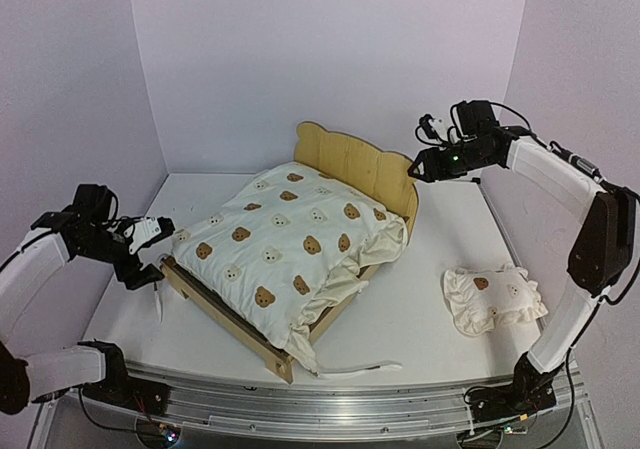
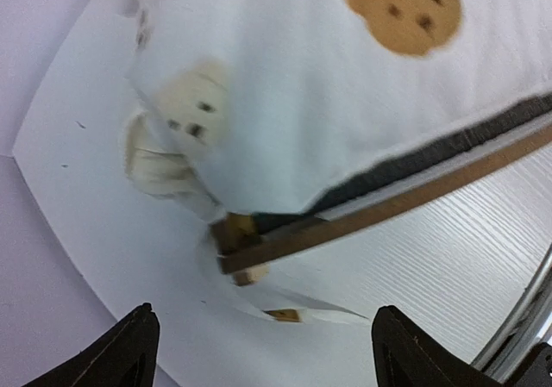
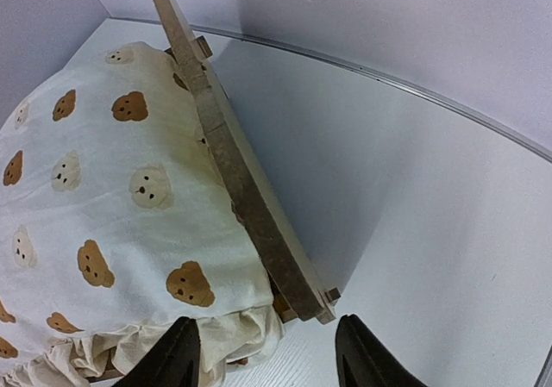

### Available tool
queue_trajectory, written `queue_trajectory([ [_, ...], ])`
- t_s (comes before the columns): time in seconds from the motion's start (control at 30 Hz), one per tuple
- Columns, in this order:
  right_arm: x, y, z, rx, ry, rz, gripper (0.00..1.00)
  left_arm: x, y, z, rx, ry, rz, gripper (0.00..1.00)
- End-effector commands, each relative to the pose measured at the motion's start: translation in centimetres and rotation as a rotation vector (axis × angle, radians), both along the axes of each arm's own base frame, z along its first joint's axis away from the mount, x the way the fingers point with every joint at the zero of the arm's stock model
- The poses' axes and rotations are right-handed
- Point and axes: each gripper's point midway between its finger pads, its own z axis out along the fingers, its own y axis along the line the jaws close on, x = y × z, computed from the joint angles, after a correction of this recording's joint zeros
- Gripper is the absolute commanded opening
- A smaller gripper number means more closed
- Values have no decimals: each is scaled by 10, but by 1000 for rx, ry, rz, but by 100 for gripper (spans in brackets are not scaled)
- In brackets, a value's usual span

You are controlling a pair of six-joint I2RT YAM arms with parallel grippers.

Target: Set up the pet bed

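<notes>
The pet bed (image 1: 352, 161) stands slanted mid-table, its bear-eared plywood headboard at the back. A cream bear-print cushion (image 1: 290, 234) covers the base and hangs over the near right side. My left gripper (image 1: 153, 254) is open just left of the bed's front-left corner. In the left wrist view its jaws (image 2: 263, 361) stand wide and empty below the wooden side rail (image 2: 388, 210) and the dark base edge. My right gripper (image 1: 415, 169) hovers open at the headboard's right end. The right wrist view shows it (image 3: 267, 361) above the headboard's corner (image 3: 233, 163), holding nothing.
A small ruffled bear-print pillow (image 1: 493, 297) lies on the table at the right front. Cushion ties trail onto the table by the bed's near corner (image 1: 355, 369) and by the left corner (image 2: 297, 311). Walls close in the table at the back and sides.
</notes>
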Motion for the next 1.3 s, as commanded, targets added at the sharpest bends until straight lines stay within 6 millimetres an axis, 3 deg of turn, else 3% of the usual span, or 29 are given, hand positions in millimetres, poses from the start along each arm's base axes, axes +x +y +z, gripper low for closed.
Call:
queue_trajectory([
  [0.0,13,19,21,37,-94,90,50,-26,-5,-35,4,24,-70,84],
  [0.13,22,19,15,15,-106,92,32,-19,-5,-56,-8,55,-54,80],
  [0.33,22,17,-2,-23,-90,105,18,9,-12,-65,-41,51,-55,75],
  [0.43,14,14,-5,-38,-90,115,17,22,-17,-64,-51,30,-75,75],
  [0.5,13,13,-8,-66,-110,135,24,29,-20,-67,-44,22,-93,75],
  [0.7,53,16,14,-104,-214,138,28,41,-22,-67,-28,16,-102,73],
  [0.8,62,23,13,-81,-213,155,27,41,-21,-67,-22,13,-98,73],
  [1.1,42,27,-6,-49,-151,199,14,47,-23,-63,-46,-7,-82,73],
  [1.27,22,10,-5,-83,-140,144,10,63,-30,-49,-100,-20,-67,73],
])
